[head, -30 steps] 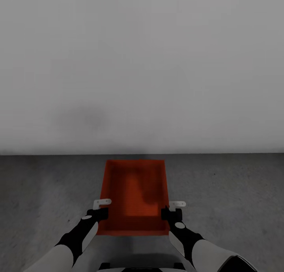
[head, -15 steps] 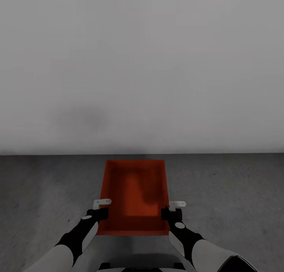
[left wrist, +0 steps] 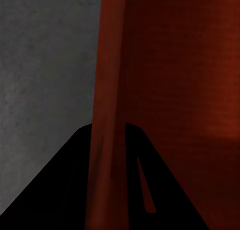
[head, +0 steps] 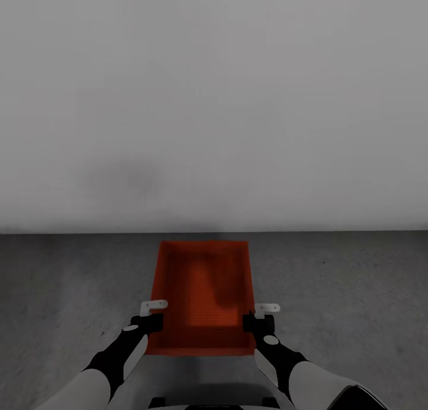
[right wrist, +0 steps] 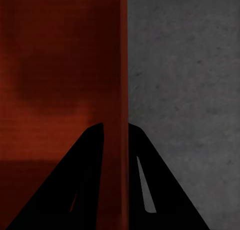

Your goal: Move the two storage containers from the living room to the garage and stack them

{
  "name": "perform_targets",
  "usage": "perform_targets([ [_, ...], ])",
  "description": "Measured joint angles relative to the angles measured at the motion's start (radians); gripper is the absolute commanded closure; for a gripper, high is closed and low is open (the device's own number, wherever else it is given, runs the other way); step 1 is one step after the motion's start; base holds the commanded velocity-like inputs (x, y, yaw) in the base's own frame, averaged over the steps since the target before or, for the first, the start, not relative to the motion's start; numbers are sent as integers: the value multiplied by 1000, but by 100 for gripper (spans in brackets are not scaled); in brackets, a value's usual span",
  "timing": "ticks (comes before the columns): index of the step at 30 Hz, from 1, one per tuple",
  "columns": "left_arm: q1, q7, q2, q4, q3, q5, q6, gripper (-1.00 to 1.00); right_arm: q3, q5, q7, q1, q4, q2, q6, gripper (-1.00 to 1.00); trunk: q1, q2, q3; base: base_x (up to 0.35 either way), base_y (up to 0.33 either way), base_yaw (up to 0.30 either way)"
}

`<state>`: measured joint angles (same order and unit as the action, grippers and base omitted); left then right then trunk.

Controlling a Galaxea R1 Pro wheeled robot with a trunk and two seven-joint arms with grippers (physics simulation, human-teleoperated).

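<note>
container (head: 202,294): orange-red bin over the concrete floor (head: 356,291), held level for setting down
left gripper (head: 153,315): fingers clamp left wall
right gripper (head: 259,316): fingers clamp right wall

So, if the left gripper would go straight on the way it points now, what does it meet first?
The left gripper already straddles the container's side wall, a finger on each side. Pushing on along that wall, it would probably meet the grey concrete floor beyond, though depth is unclear.
</note>
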<state>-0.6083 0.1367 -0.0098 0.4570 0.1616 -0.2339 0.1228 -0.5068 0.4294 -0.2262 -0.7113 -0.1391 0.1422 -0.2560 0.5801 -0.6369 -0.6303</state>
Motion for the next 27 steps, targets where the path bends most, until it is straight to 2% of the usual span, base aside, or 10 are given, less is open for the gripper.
perform_targets([
  [27,0,1,-1,-1,0,-1,0,100,-1,0,0,0,0,-1,1,100,104,-189,-85,0,0,0],
])
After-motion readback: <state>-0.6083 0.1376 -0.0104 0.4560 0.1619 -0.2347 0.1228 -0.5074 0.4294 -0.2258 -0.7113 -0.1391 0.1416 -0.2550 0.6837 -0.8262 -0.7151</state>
